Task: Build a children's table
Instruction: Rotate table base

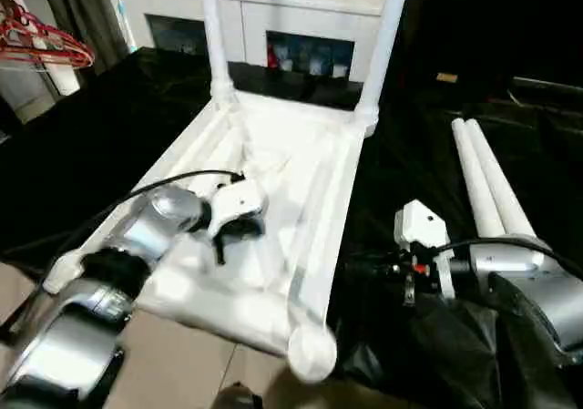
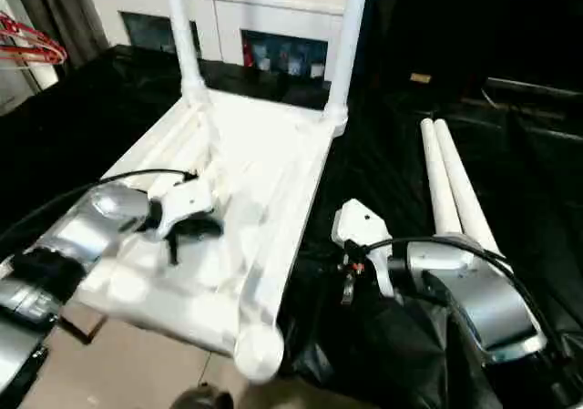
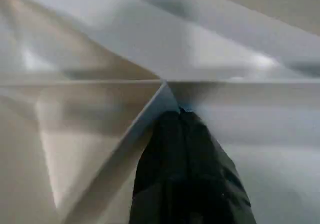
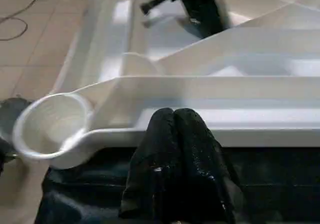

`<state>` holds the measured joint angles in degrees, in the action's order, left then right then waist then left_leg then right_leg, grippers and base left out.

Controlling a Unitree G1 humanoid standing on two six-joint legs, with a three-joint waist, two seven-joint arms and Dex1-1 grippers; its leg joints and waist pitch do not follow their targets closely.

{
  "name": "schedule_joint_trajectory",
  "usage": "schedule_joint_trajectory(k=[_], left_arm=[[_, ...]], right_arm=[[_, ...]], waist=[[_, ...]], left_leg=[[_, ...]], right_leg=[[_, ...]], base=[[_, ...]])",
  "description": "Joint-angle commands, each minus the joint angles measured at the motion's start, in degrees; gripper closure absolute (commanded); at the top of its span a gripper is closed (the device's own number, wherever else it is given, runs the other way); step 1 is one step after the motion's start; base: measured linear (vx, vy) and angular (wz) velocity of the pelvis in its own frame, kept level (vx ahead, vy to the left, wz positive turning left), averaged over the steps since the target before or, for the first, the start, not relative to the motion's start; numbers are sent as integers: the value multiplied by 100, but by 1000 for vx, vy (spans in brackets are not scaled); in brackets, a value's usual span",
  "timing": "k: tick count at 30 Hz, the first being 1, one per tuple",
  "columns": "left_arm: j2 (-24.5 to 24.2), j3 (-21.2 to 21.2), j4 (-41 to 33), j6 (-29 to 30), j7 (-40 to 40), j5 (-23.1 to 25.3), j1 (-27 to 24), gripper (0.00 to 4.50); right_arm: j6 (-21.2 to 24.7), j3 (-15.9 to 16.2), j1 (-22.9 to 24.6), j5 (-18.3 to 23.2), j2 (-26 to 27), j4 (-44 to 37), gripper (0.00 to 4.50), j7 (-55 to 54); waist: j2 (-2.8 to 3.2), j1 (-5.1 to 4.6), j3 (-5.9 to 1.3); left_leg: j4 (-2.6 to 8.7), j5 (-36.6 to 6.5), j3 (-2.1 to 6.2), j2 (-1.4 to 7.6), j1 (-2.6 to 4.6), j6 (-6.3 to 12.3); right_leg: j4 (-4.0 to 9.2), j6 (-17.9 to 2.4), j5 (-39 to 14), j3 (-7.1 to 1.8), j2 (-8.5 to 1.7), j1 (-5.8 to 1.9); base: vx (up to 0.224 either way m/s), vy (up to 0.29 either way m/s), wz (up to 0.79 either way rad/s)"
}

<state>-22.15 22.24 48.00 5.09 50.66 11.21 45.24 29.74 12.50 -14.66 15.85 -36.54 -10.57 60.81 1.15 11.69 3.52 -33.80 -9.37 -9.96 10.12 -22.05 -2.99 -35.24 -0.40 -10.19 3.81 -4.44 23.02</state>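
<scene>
Both jaws clenched, grasping nothing.
We see left gripper (image 3: 187,129) on the upturned table top (image 1: 301,168); right gripper (image 4: 175,121) near its right rim; two spare legs (image 1: 487,186) far right.

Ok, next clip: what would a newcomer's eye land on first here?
The white table top lies upside down on the black sheet, ribs up, with two legs standing in its far corner sockets. Two more legs lie side by side on the sheet to the right. The left gripper rests down among the ribs near the front.
</scene>
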Motion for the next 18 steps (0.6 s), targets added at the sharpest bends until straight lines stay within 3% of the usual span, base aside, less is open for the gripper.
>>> schedule_joint_trajectory(k=[1, 6, 9, 12, 16, 18], left_arm=[[166, -244, 423, -15, -761, 99, 390, 450], [570, -433, 1158, -72, -1579, 35, 796, 450], [703, -490, 1332, -138, -1783, 11, 862, 450], [844, -594, 1620, -314, -2100, -9, 956, 450], [848, -766, 1606, -446, -2109, -133, 967, 450], [731, -1050, 1090, -445, -1866, -434, 802, 450]], right_arm=[[-36, -39, -91, -79, -19, 23, 447, -136], [-189, -119, -186, -260, 116, 250, 447, -437], [-215, -124, -212, -308, 161, 295, 447, -533], [-203, -148, -195, -332, 205, 261, 447, -693], [-234, -254, -119, -416, 277, 194, 447, -1006], [14, -550, -55, -421, 490, 183, 447, -1524]], waist=[[8, 16, -441], [-29, -3, -441], [-27, 10, -458], [13, 6, -469], [23, 1, -469], [-13, -7, -463]], left_leg=[[378, -1525, 161, 314, 122, 7], [358, -1509, 152, 277, 103, 27], [353, -1374, 168, 291, 81, 81], [341, -1375, 170, 291, 93, 112], [348, -1359, 175, 293, 87, 112], [355, -1397, 166, 292, 94, 98]], right_leg=[[464, -927, -1607, -283, -487, -252], [493, -874, -1615, -261, -469, -253], [460, -937, -1364, -259, -477, -286], [460, -963, -1211, -257, -464, -279], [454, -1001, -1147, -247, -468, -288], [464, -1016, -1231, -246, -478, -279]], base=[[0, 0, 0], [0, 0, 0], [0, 0, 0], [0, 0, 0], [0, 0, 0], [0, 0, 0]])
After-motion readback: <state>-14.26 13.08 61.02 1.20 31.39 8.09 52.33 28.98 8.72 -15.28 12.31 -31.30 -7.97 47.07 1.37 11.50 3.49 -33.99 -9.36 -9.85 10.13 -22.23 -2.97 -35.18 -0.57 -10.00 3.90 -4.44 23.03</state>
